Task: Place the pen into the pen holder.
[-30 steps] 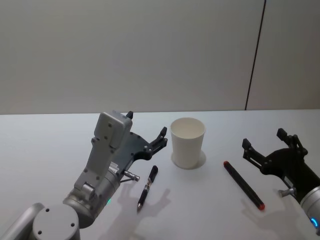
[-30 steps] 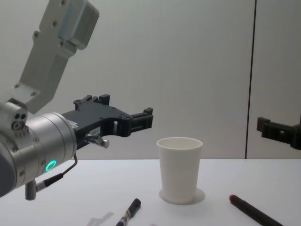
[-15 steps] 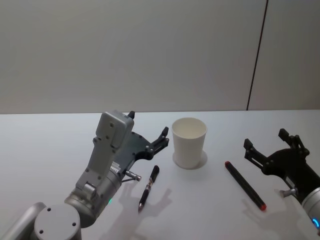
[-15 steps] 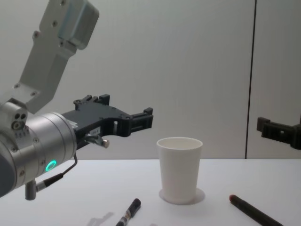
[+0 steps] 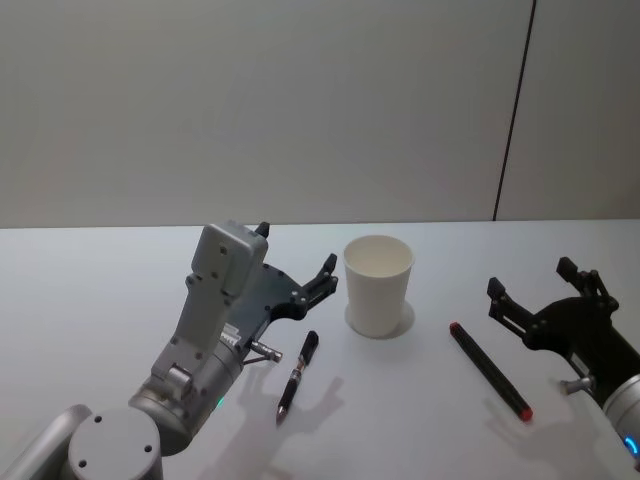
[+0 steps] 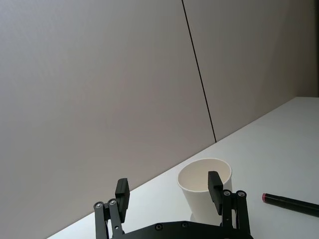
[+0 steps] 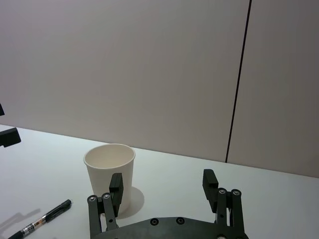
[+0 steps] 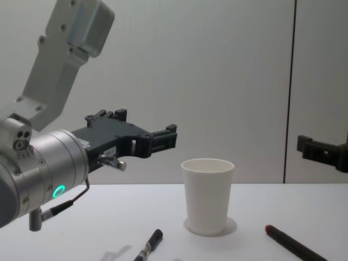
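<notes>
Cup (image 5: 377, 290), tapered white paper, between splayed empty left hand (image 5: 295, 248) and right hand (image 5: 528, 277)

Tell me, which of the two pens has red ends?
The longer pen right of the paper cup; the shorter pen left of it has no red.

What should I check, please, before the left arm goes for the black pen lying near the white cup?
1. The pen holder stands upright, mouth open: ok.
2. The black pen lies free on the table: ok.
3. The left pincer is open and empty: ok.
4. The left pincer is down at the black pen: not ok; it hangs well above the table.
5. The right pincer is open, apart from the red-tipped pen: ok.
6. The pen holder is empty to its bottom: cannot tell.
</notes>
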Robot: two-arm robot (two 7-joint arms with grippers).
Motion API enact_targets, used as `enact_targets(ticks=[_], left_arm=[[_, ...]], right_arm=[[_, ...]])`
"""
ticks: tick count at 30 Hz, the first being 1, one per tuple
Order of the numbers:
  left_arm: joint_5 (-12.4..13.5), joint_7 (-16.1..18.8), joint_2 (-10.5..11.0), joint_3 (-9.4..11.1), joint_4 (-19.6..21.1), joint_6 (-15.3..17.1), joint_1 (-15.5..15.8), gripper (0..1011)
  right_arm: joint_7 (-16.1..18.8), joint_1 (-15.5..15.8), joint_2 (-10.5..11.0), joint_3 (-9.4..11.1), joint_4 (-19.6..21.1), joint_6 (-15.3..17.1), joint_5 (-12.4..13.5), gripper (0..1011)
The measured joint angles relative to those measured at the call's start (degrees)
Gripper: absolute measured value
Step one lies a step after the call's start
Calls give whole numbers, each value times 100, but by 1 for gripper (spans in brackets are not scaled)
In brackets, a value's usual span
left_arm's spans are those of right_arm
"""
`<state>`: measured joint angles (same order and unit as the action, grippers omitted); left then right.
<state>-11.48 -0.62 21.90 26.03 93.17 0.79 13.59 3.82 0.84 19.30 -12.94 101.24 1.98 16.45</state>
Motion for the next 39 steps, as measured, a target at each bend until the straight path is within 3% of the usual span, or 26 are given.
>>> enact_targets(ticks=[6, 12, 21, 39], left_arm=[[0, 0, 0, 0, 0, 0, 0, 1004], [0, 0, 0, 0, 0, 0, 0, 1004], [0, 0, 0, 0, 0, 0, 0, 1004], [0, 0, -1, 0, 0, 0, 0, 1004]], right_arm=[[-103, -4, -69, -48, 134, 161, -88, 1002], [-378, 3, -231, -171, 498, 681, -285, 1002], [-534, 53, -314, -248, 881, 1170, -421, 1002], [-686, 244, -149, -9, 1135, 1626, -101, 1002]])
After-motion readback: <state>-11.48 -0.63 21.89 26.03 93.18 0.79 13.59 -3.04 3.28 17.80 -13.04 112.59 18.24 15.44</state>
